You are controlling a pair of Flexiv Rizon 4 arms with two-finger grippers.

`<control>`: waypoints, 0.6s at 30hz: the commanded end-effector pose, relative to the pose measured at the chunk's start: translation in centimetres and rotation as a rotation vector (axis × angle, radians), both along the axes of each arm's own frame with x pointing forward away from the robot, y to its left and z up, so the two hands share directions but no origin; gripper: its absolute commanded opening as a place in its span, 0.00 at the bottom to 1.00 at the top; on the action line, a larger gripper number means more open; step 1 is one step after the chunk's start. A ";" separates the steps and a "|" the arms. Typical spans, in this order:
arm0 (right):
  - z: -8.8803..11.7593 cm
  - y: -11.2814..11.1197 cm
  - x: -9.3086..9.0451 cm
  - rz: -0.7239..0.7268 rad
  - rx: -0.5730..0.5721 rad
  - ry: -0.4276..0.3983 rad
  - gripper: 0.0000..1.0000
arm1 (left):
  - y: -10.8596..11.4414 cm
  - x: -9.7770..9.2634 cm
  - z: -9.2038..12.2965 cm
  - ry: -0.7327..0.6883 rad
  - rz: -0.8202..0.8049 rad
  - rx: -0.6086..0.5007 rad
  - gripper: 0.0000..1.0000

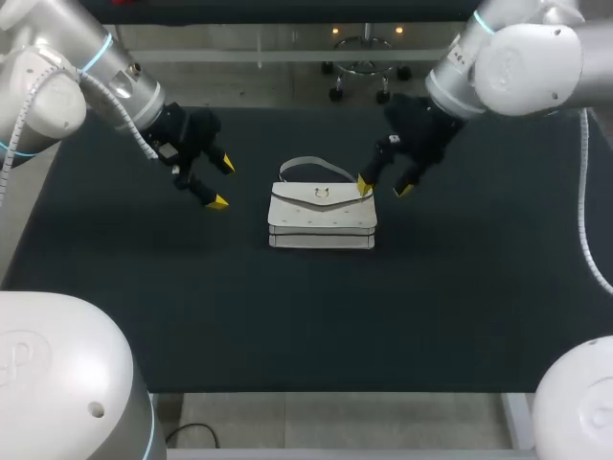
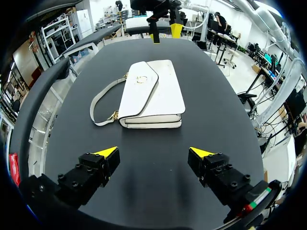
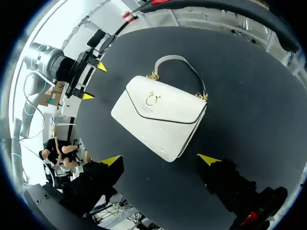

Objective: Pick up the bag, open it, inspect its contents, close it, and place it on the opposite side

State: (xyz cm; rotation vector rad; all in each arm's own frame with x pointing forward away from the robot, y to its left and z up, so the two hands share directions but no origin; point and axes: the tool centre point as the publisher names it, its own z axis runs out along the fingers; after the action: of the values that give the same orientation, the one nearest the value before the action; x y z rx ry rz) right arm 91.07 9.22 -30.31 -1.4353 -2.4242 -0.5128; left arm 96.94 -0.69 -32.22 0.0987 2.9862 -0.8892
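The white bag point(image 1: 322, 218) lies flat near the middle of the dark tabletop point(image 1: 144, 287). Its flap is down, the gold clasp point(image 1: 321, 195) faces up, and its strap handle point(image 1: 316, 165) lies slack on the cloth along the far edge. Nothing holds it.

The left end effector point(image 1: 222, 182) hangs to the bag's left, apart from it, with its 2 yellow-tipped fingers spread wide and nothing between them. In its own wrist view the bag sits ahead of the fingers, short end towards them.

The right end effector point(image 1: 384, 188) is at the bag's far right corner, fingers also spread and empty. In the head view 1 yellow tip overlaps that corner, close to where the handle is anchored. I cannot tell whether it touches or only hovers above. In its wrist view a corner of the bag falls between the fingers.

I judge the task to be at its first step, the pick-up, with neither grasp made. Opening, inspecting, closing and placing all remain.

The next move probably belongs to the right arm. It calls for lowering at the corner or the handle and closing on 1 of them. The handle lies flat on the cloth, so a finger must slip under it or pinch it from the side. The left arm looks placed to steady the body or lift the flap later.
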 end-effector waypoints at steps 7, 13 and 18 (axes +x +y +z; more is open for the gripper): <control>-0.3 0.7 -0.3 0.039 -0.190 -0.096 1.00 | 0.0 0.0 -0.1 -0.003 0.001 -0.003 1.00; 0.2 1.2 -0.6 0.102 -0.239 -0.188 1.00 | -1.7 0.3 1.3 -0.126 -0.076 0.019 1.00; 0.6 1.9 -1.7 0.232 -0.364 -0.345 1.00 | -2.6 -0.2 1.8 -0.237 -0.164 0.001 1.00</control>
State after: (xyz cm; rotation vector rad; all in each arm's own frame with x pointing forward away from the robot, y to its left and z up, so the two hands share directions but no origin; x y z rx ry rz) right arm 90.77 10.88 -29.78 -1.2961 -2.7874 -0.3681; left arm 97.91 -3.26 -30.37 0.4024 2.8450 -0.8252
